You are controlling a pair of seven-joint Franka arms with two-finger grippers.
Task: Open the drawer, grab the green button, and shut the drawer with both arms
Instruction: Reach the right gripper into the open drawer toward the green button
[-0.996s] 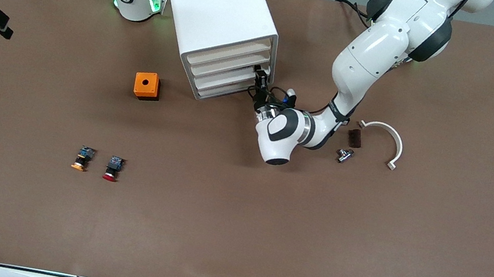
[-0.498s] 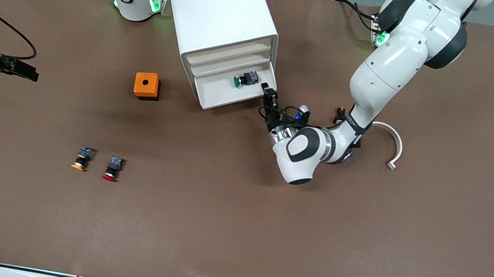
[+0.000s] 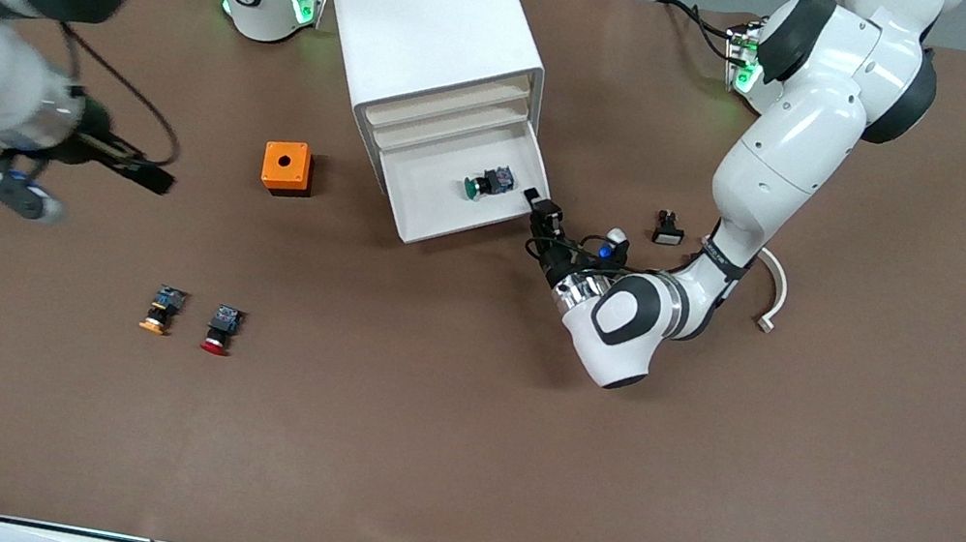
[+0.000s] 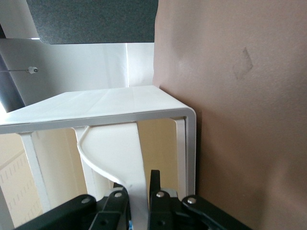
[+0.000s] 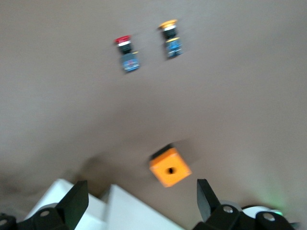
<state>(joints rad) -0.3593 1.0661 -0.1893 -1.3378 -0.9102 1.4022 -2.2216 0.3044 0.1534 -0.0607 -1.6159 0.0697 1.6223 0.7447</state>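
The lowest drawer (image 3: pixel 432 194) of the white cabinet (image 3: pixel 429 7) is pulled out. The green-capped button (image 3: pixel 486 183) lies on its side in it, near the corner toward the left arm's end. My left gripper (image 3: pixel 542 212) is shut on the drawer's front lip at that corner. In the left wrist view my left gripper (image 4: pixel 139 191) pinches the white lip (image 4: pixel 120 153). My right gripper (image 3: pixel 155 179) is open and empty, over the table beside the orange box (image 3: pixel 286 168). In the right wrist view my right gripper (image 5: pixel 142 196) is spread wide over the table.
An orange-capped button (image 3: pixel 160 310) and a red-capped button (image 3: pixel 220 330) lie nearer the front camera than the orange box. A small black part (image 3: pixel 668 230) and a white curved clamp (image 3: pixel 776 281) lie by the left arm. The right wrist view shows the orange box (image 5: pixel 170 166).
My left gripper pulled the lowest drawer out toward the front camera, which uncovered the green button. My right arm swung in from its end of the table toward the orange box.
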